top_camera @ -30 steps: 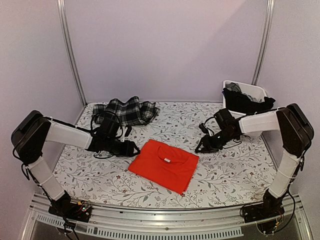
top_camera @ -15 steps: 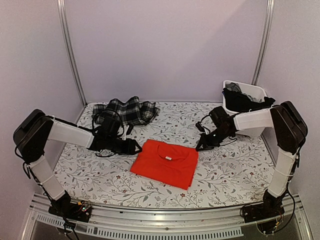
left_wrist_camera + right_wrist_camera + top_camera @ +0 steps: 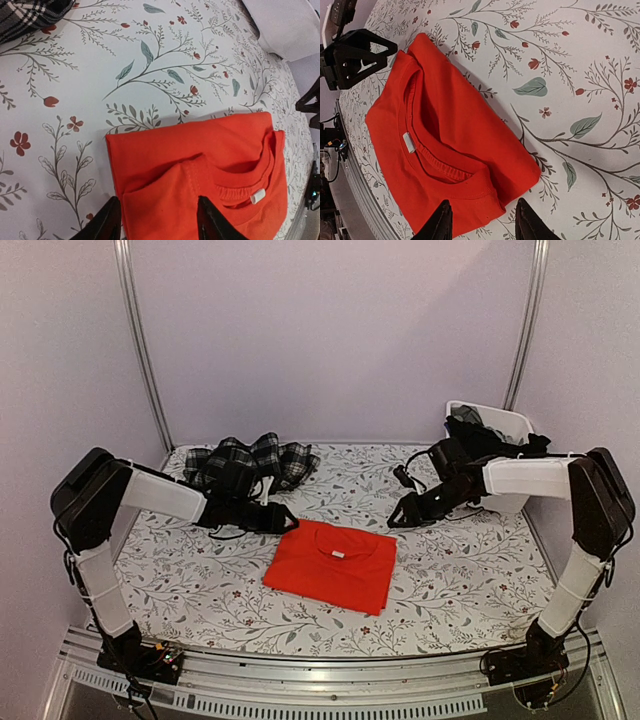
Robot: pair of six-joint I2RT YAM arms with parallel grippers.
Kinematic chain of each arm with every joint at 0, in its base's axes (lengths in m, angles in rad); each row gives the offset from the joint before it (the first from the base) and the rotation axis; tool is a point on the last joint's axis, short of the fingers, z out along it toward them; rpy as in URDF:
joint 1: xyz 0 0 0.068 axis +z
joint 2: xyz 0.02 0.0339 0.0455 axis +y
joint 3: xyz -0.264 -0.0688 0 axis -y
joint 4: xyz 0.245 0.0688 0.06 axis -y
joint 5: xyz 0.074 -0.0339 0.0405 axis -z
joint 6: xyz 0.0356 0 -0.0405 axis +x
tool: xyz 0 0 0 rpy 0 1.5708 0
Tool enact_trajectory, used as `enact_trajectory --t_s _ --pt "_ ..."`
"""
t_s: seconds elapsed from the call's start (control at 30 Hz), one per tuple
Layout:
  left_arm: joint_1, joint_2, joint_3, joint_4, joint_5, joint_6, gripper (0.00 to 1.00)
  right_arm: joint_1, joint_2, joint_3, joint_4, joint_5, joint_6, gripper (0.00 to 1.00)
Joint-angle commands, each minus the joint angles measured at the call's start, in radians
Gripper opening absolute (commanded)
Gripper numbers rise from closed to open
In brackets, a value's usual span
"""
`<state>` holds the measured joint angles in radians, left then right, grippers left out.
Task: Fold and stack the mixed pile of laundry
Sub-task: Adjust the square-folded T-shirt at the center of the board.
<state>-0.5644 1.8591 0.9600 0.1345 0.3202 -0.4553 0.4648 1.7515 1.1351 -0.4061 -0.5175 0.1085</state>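
Orange-red shirt (image 3: pixel 332 565) lying folded flat; left gripper (image 3: pixel 158 210) hovering at its 10 o'clock, right gripper (image 3: pixel 483 210) at 2 o'clock, both half-open, holding nothing.

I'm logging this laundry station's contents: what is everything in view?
folded shirt: one, orange-red, middle of the tablecloth
plaid garment: one, black and white, bunched at the far left
dark clothes: a heap, number unclear, black and grey, in the bin
bin: one, white, far right corner
tablecloth: one, white with floral print, spread under everything
frame posts: two, silver, at the back
left arm: one, white and black, jaws apart by the shirt's far left corner
right arm: one, white and black, jaws apart by the shirt's far right corner
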Motion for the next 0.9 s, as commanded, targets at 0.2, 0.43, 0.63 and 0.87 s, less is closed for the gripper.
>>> enact_trajectory --t_s 0.2,0.43,0.63,0.87 --pt "-0.012 0.001 0.022 0.056 0.05 0.077 0.46 0.025 0.086 -0.034 -0.035 -0.03 -0.057 0.41" --pt "-0.021 0.035 0.068 0.018 0.028 0.103 0.38 0.037 0.12 -0.03 -0.036 -0.039 -0.066 0.38" --pt "-0.015 0.085 0.118 -0.019 -0.052 0.091 0.42 0.041 0.134 -0.035 -0.037 -0.033 -0.069 0.27" --pt "-0.006 0.147 0.159 -0.062 -0.039 0.076 0.37 0.043 0.115 -0.019 -0.054 -0.017 -0.066 0.08"
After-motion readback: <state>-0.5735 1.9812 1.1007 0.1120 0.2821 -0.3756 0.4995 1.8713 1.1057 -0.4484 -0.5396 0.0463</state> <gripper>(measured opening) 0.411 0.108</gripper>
